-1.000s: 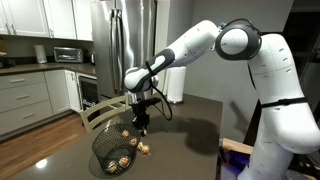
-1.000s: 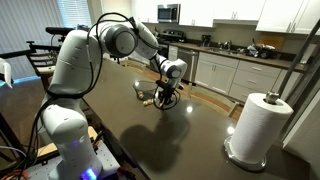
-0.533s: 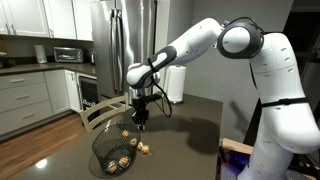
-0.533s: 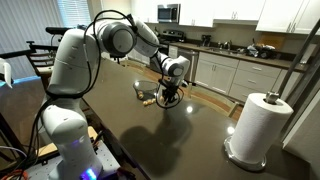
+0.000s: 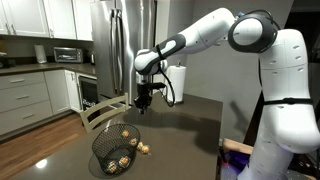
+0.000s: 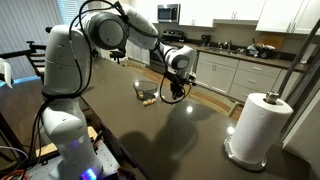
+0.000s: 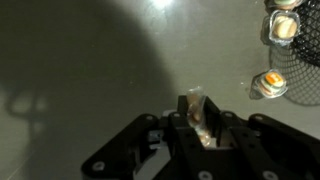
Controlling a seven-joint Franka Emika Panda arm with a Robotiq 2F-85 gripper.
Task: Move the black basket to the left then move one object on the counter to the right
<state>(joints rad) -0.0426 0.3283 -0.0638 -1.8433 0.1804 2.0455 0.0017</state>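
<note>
The black basket of wire mesh stands upright on the counter, with two small gold-wrapped sweets inside. A few more sweets lie loose beside it. My gripper hangs above the counter, behind and to the right of the basket. In the wrist view the gripper is shut on one wrapped sweet. The basket's edge and three loose sweets show at the right of that view. The gripper also shows over the counter, with the basket faint just to its left.
A paper towel roll stands on the counter near one corner. A wooden chair back is at the counter's far edge. A fridge, white cabinets and a dark worktop lie beyond.
My gripper has lifted off the counter beside the basket and moved up and away from it, with the wrapped sweet in its jaws. The basket has not moved.
</note>
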